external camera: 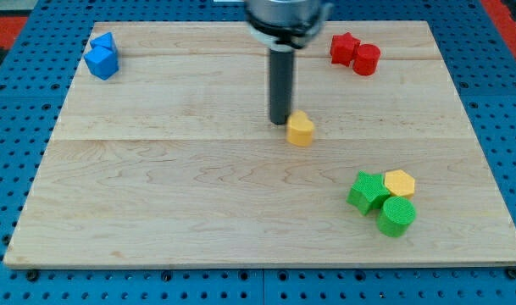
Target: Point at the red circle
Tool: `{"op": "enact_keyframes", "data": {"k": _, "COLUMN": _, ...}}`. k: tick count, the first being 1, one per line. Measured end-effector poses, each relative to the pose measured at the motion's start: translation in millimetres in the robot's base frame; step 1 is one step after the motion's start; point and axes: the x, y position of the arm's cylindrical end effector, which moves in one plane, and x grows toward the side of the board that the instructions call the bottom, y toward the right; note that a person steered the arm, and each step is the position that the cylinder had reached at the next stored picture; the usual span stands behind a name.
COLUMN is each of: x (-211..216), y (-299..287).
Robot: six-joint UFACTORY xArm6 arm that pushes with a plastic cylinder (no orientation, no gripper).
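Two red blocks are sitting touching in the frame's upper right, near the tabletop (156, 212) top edge: the red circle (367, 59) and, on its left, a red star (344, 47). My tip (280, 122) is moving mid-board, just left of a yellow block (301, 129); it is carrying no jaws. Bare wood is lying between.

rod (280, 85) top cut off, blurred
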Motion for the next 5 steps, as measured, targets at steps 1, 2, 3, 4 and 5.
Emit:
{"op": "enact_keyframes", "data": {"k": 1, "x": 22, "y": 51}}
{"op": "enact_keyframes", "data": {"k": 2, "x": 52, "y": 77}}
{"op": "enact_keyframes", "data": {"k": 3, "x": 84, "y": 72}}
{"op": "enact_keyframes", "data": {"k": 4, "x": 39, "y": 75}}
{"op": "enact_keyframes", "data": {"k": 5, "x": -7, "y": 91}}
